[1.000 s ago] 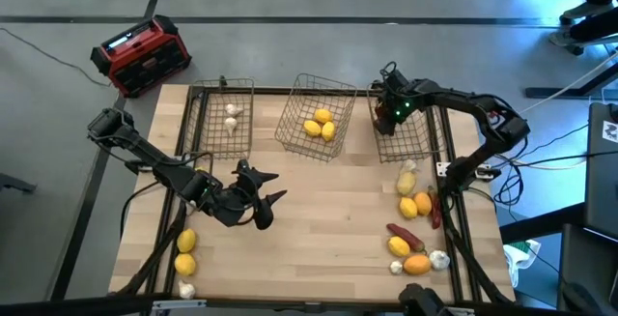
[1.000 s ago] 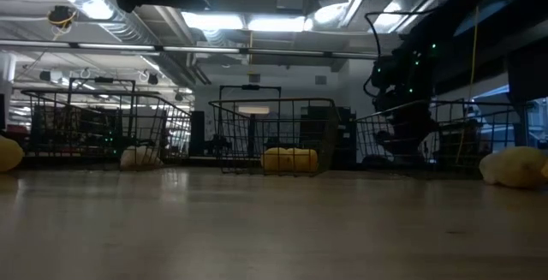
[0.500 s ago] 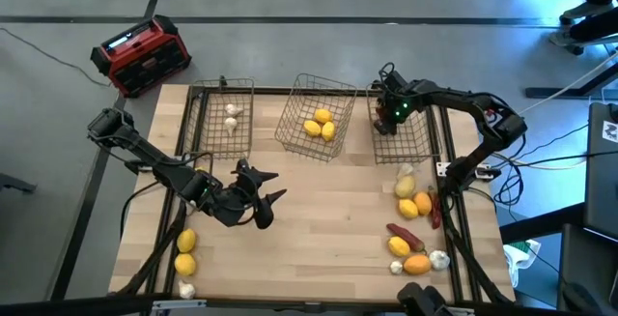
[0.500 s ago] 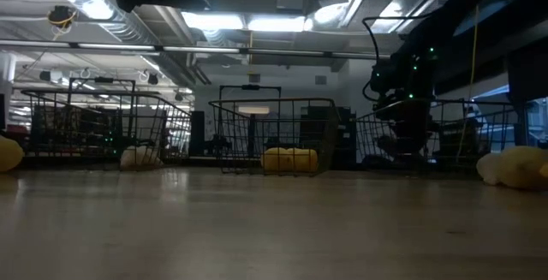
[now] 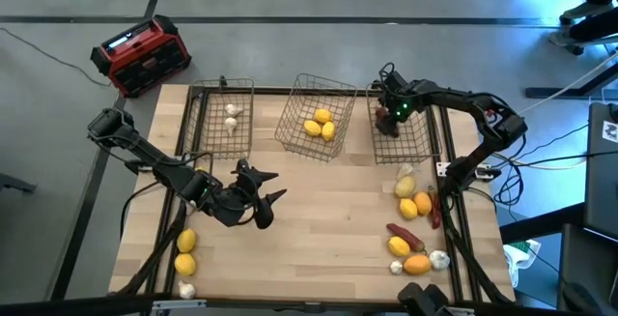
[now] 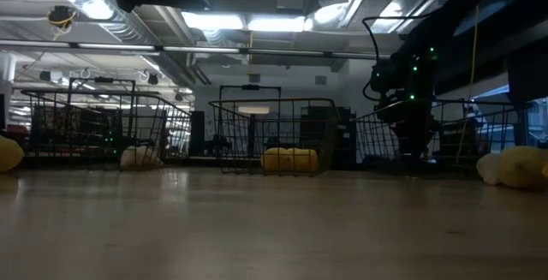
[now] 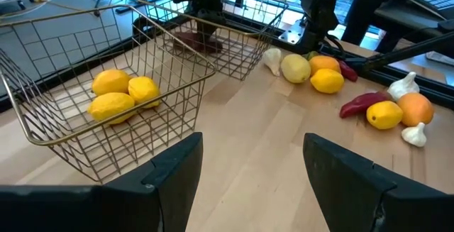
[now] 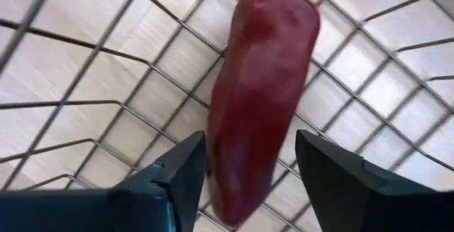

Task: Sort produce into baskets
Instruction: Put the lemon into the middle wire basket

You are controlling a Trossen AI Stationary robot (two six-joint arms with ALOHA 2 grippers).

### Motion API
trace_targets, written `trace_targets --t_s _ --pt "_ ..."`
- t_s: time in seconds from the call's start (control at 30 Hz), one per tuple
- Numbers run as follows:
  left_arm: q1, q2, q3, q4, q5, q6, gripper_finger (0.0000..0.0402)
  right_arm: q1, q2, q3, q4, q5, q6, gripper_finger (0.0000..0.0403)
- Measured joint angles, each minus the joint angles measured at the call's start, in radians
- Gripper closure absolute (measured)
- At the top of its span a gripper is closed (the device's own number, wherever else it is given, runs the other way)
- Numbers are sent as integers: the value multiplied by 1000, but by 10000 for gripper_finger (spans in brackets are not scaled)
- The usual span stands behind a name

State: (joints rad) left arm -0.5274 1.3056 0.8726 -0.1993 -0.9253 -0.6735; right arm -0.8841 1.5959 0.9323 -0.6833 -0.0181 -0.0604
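My right gripper (image 5: 390, 123) is down inside the right-hand dark wire mesh basket (image 5: 415, 140) at the far side of the pale wooden counter (image 5: 319, 210). Through its wrist camera I see a dark red elongated pepper (image 8: 261, 97) lying on the basket's mesh floor between the two dark fingers (image 8: 167, 182), which stand spread on either side of it with a gap showing, so nothing is pinched.

My left gripper (image 5: 267, 209) hangs over the near-left part of the counter, its fingers spread apart and holding nothing; its wrist camera looks across at the baskets.

The middle wire mesh basket (image 5: 302, 89) sits skewed and holds three yellow lemons (image 5: 320, 124). The left wire mesh basket (image 5: 218, 92) holds two small white garlic bulbs (image 5: 232, 116).

Loose produce lies on the counter in two groups. Near the right edge there is a pale garlic bulb beside more yellow lemons (image 5: 408, 207), an orange round fruit (image 5: 423, 203), another dark red pepper (image 5: 405, 235), a second orange fruit (image 5: 417, 264) and white bulbs (image 5: 439, 258). At the near-left corner I see two yellow lemons (image 5: 185, 253) and one white bulb (image 5: 185, 290).

A red-and-black box (image 5: 141, 55) stands on the floor beyond the counter's far-left corner.
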Motion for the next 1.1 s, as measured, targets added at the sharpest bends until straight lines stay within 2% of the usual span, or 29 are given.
trace_targets --t_s 0.23,0.53,0.83,1.1 --pt "0 0 0 0 0 0 160 1 -63 59 -88 0 -5 187" --pt "0 0 0 0 0 -9 160 25 -279 122 -226 -19 9 198" --pt "0 0 0 0 0 -20 160 213 -468 122 -314 -14 110 198" --pt "0 0 0 0 -1 -27 160 423 -523 121 -317 36 224 198"
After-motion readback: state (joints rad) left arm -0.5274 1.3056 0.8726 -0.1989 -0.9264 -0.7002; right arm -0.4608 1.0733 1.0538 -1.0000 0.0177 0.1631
